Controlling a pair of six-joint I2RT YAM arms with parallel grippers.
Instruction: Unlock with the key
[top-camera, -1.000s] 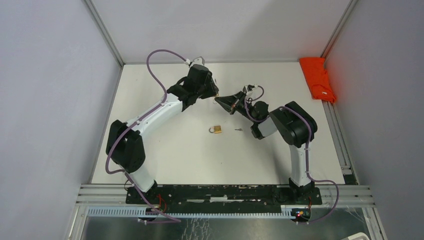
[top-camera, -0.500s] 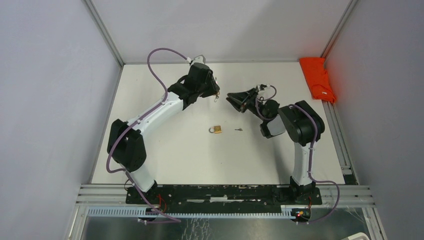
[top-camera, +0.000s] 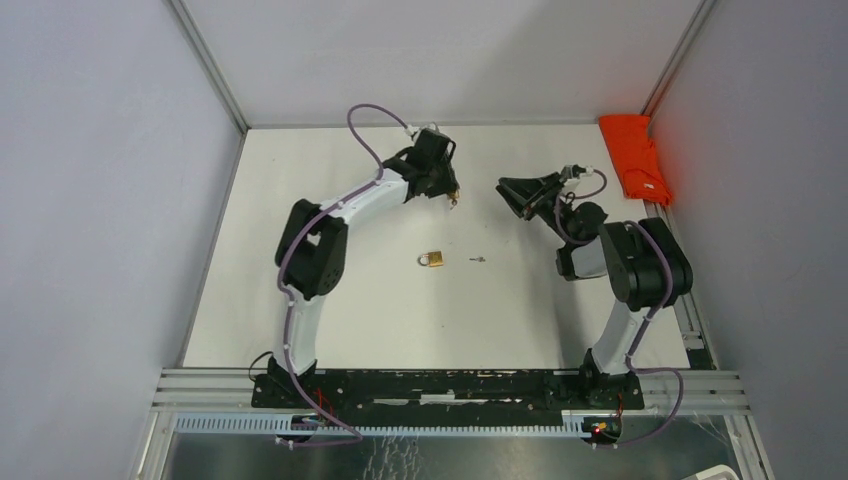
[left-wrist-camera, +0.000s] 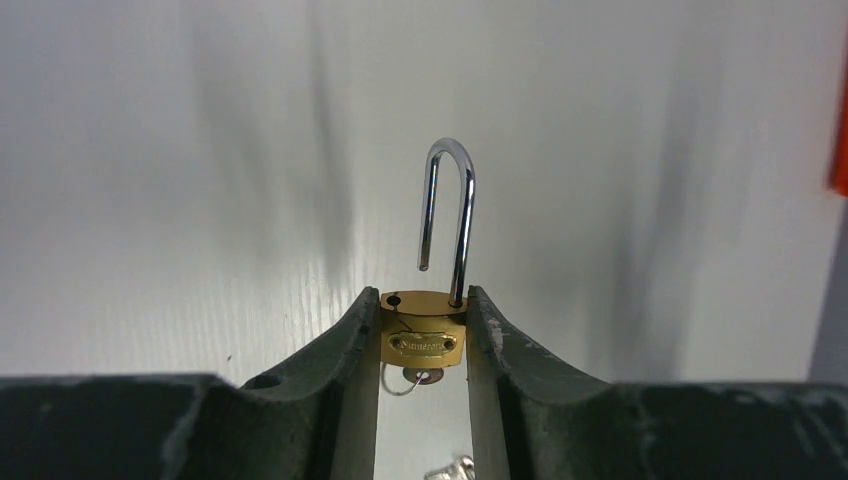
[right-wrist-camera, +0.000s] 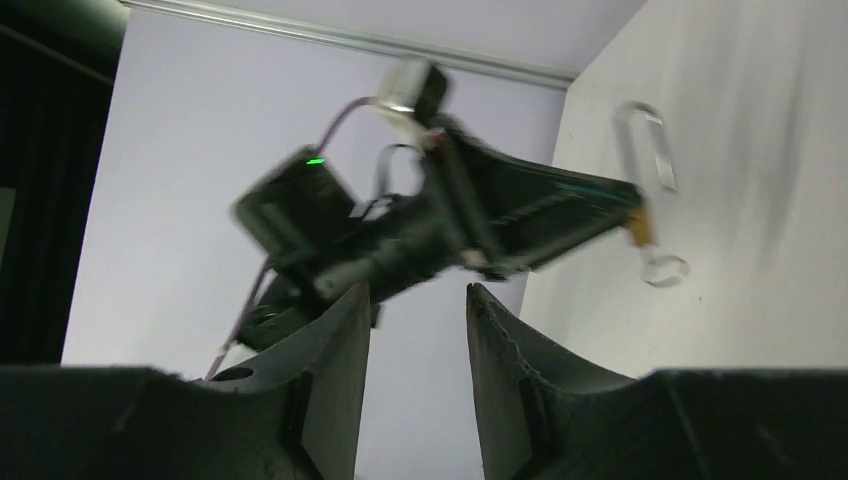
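- Left gripper (left-wrist-camera: 422, 300): we see its jaws closed on the brass body of the padlock (left-wrist-camera: 423, 338). One finger presses each narrow side, so the faces, the top and the keyway underneath are left free.
- Shackle (left-wrist-camera: 447, 215): it stands upright above the body, with the long leg seated and the short leg lifted clear of its hole. We judge from this that the lock is already open.
- Key (left-wrist-camera: 424, 376): it shows just beneath the body, between the fingers, and appears to sit in the keyway. The grip on the sides leaves it room to turn.
- Position of the held padlock: in the overhead view it hangs at the left gripper's tip, above the far middle of the table (top-camera: 300, 300). We judge that it is raised off the surface so the other arm can reach the key end.
- Right gripper (right-wrist-camera: 415, 300): its jaws are apart with nothing between them. It faces the left gripper across a gap, well apart from the padlock, whose key ring (right-wrist-camera: 665, 268) dangles in its blurred wrist view.
- Spare padlock (top-camera: 432, 259) and loose key (top-camera: 478, 259): both lie on the table near each other without touching, nearer the arm bases. Neither gripper is at them.
- Orange cloth (top-camera: 633, 158): it lies at the far right edge, away from the work.
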